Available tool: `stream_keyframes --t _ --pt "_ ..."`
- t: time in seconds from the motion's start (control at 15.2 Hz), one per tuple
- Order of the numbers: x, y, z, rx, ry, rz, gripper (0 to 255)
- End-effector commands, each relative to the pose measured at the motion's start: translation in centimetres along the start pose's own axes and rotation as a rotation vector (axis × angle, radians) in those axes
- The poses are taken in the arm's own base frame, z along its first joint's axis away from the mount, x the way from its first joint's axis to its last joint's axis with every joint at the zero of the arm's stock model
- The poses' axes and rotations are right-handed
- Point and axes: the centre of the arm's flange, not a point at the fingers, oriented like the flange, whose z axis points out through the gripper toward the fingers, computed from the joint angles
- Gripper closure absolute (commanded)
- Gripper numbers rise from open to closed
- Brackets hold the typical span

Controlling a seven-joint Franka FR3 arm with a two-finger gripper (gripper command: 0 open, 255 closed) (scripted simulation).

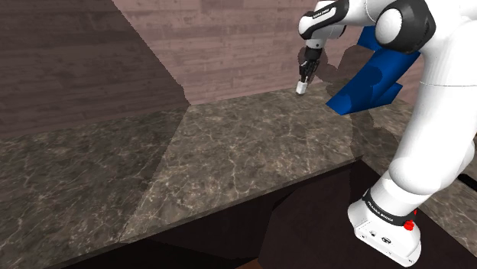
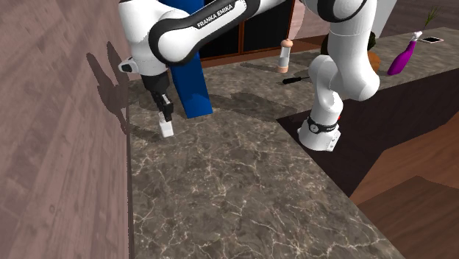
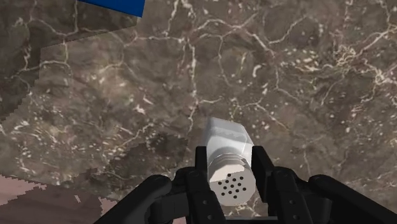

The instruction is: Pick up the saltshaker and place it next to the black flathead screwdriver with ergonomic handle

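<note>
**Operator:** Reading the second exterior view from its left, which items are showing incompletely?

**Technician:** The wood-plank wall (image 2: 59, 147) is running out of frame. The blue block (image 2: 193, 92) is being cut by the top edge and crossed by the arm. Further right, the black screwdriver (image 2: 294, 79) is lying on the marble counter (image 2: 235, 191), and its far end is disappearing behind the arm's lower link. Whether the shaker's base is touching the counter cannot be determined.

**Operator:** Where is the saltshaker sitting relative to the gripper?

**Technician:** The gripper (image 2: 168, 118) is pointing down close to the wall. Its fingers (image 3: 202, 167) are pinching the white saltshaker (image 3: 228, 153) at its capped end, one finger on each side. The perforated cap is facing the wrist camera, and the shaker body is projecting beyond the fingertips toward the counter. The shaker is being held just beside the blue block and well apart from the screwdriver.
</note>
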Motion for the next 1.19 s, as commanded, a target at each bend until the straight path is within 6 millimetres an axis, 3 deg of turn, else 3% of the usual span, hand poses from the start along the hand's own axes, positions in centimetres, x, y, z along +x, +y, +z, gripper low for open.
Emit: stream_keyframes --t 0.0,1.12 --pt "-0.1 0.1 -1.1 0.0 0.0 0.0 255" --pt "0.0 0.1 -10.1 0.0 0.0 0.0 255"
